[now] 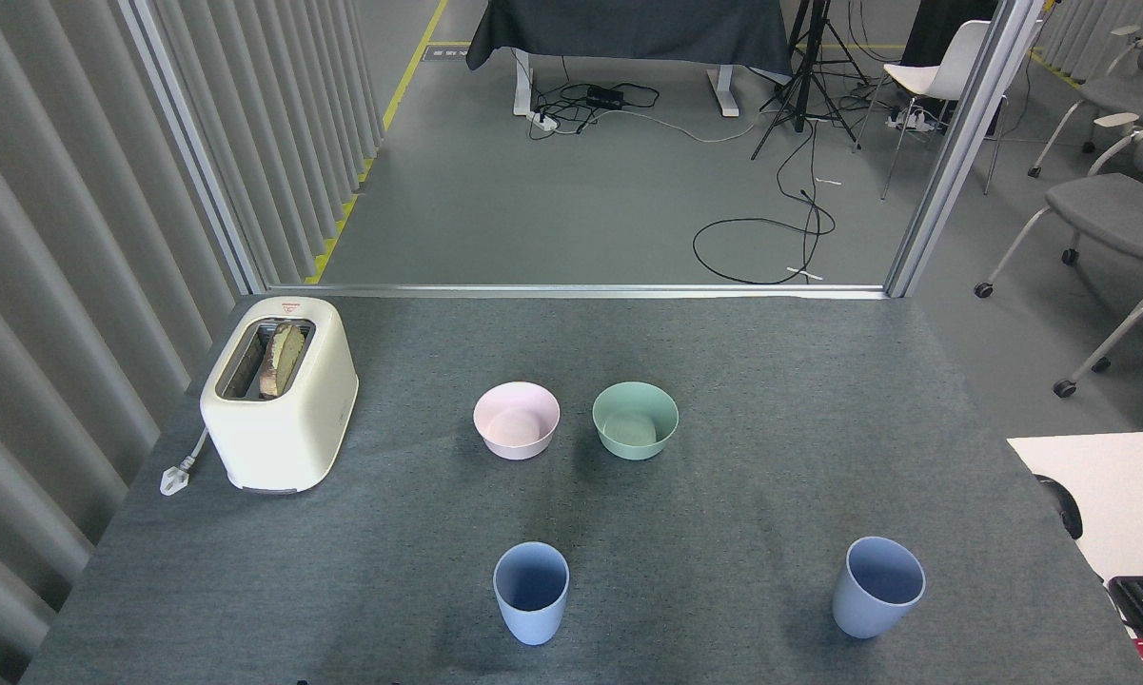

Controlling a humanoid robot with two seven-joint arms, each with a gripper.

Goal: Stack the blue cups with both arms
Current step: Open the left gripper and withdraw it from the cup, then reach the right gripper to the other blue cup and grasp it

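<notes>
1. 2 matte pale grey-blue plastic cups stand upright and well apart near the front of the grey felt table (771,381): left cup (531,592), right cup (876,586).
2. neither gripper shows, so their fingers' state cannot be told.
3. pink bowl (517,420) sits just beside green bowl (635,420), behind the cups.

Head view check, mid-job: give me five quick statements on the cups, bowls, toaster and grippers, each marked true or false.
1. The two blue cups stand apart on the table, not stacked. True.
2. A gripper is closed around the left blue cup. False: no gripper is in view.
3. The pink bowl sits left of the green bowl. True.
4. The toaster slots are empty. False: a slice of bread is in it.
5. One blue cup lies on its side. False: both are upright, openings up.
</notes>
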